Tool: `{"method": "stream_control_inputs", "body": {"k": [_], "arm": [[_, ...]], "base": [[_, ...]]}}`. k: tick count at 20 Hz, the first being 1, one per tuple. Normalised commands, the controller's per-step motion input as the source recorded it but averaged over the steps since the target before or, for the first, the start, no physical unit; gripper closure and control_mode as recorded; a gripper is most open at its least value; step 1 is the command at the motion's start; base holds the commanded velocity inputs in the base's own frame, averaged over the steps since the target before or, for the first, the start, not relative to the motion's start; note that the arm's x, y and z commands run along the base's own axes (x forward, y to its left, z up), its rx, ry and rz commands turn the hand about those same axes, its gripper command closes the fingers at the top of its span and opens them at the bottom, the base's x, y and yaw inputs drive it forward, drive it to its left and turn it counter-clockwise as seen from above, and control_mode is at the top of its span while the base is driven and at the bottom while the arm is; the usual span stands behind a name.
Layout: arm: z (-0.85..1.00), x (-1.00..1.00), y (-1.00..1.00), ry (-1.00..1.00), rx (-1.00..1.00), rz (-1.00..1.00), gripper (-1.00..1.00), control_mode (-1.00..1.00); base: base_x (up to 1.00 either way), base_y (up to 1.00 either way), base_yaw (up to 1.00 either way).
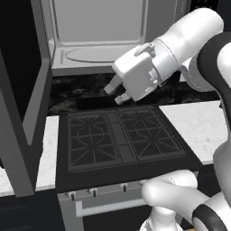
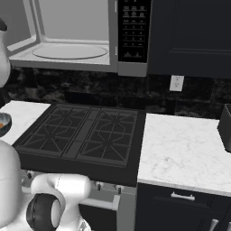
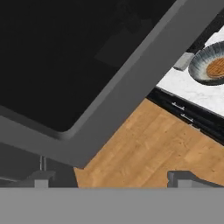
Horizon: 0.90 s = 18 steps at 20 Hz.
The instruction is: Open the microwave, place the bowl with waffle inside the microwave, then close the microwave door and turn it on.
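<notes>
— Grey fingertips are standing wide apart on the gripper [image 1: 116, 92], holding nothing; it is hanging above the stove [image 1: 122, 140], below the microwave [image 1: 101, 34].

— And where is the bowl [image 3: 210, 64] sitting?

— On the pale counter [image 3: 192, 89] left of the stove, with the waffle [image 3: 216, 68] lying flat inside it. The right base view is catching just its edge.

— How is it likely to handle?

— I'm judging it stiff, smooth-walled and probably slippery, so pinching the rim on one side seems best (the waffle is loose, so the bowl should be staying level).

— Room to move?

— The microwave door [image 1: 25, 97] is hanging swung out on the left, between the arm and the bowl's counter. Its lower corner is looking like the thing to be steering around. The cavity and turntable are lying open, with a raised front lip to clear.
</notes>
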Motion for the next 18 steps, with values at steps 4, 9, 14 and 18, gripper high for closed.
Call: {"method": "stream_control_inputs", "body": {"k": [4, 9, 14, 18], "arm": [[-0.65, 0.06, -0.74, 0.04, -0.16, -0.08, -1.00, -1.00], [-1.00, 0.47, -0.20, 0.12, -0.18, -0.13, -1.00, -1.00], [-0.81, 0.88, 0.00, 0.01, -0.08, -0.13, -1.00, -1.00], [-0.58, 1.00, 0.00, 0.09, 0.00, -0.16, -1.00, -1.00]], "base": [[0.00, 0.00, 0.00], [0.00, 0.00, 0.00], [0.00, 0.00, 0.00], [0.00, 0.00, 0.00]]}}
